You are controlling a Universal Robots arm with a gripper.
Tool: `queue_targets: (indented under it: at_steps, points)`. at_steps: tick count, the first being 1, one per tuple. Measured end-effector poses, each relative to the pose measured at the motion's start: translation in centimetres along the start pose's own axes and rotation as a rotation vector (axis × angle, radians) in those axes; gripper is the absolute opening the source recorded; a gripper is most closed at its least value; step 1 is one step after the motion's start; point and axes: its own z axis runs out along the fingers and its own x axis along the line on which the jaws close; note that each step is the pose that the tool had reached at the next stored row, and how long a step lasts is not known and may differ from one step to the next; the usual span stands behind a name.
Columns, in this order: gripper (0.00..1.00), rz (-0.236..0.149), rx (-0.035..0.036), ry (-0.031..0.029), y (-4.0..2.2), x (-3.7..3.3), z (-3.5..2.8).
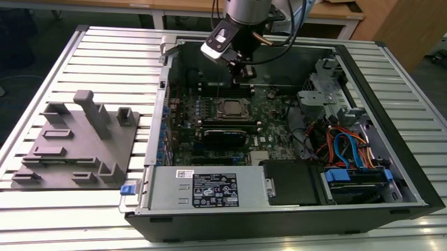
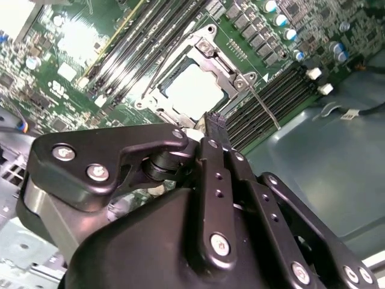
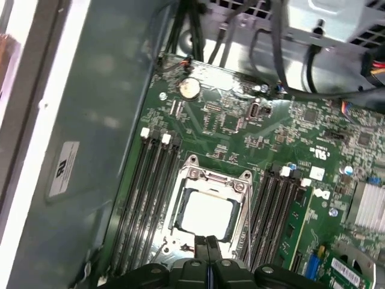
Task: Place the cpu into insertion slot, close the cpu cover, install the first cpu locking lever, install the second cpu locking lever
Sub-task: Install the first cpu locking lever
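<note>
The cpu [image 3: 207, 215] [image 2: 194, 90] lies flat in the insertion slot [image 1: 231, 108] on the green board, its dull silvery top showing. The cpu cover [image 3: 212, 176] [image 2: 212, 53] is down around it as a silvery frame. A thin locking lever [image 2: 266, 107] runs along one side of the socket and a second one [image 2: 161, 63] stands raised; I cannot tell whether the one alongside is latched. My gripper [image 1: 237, 81] [image 3: 207, 242] [image 2: 215, 125] hangs just above the board at the socket's edge, fingers shut together with nothing between them.
Black memory slots [image 3: 149, 192] flank the socket on both sides. A long black card [image 1: 223, 137] lies nearer the front, with a power supply [image 1: 209, 189] along the front edge and cables [image 1: 342, 146] on the exterior view's right. A grey fixture plate [image 1: 77, 144] stands outside the case on the exterior view's left.
</note>
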Motion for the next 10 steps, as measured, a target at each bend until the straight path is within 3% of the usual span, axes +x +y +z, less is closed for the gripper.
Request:
queue_targets:
  at_steps: [6,10]
  points:
    - [0.10,-0.082,0.0013,-0.0004,0.00,0.00,0.00]
    - [0.10,-0.108,0.0017,-0.0005,0.00,0.00,0.00]
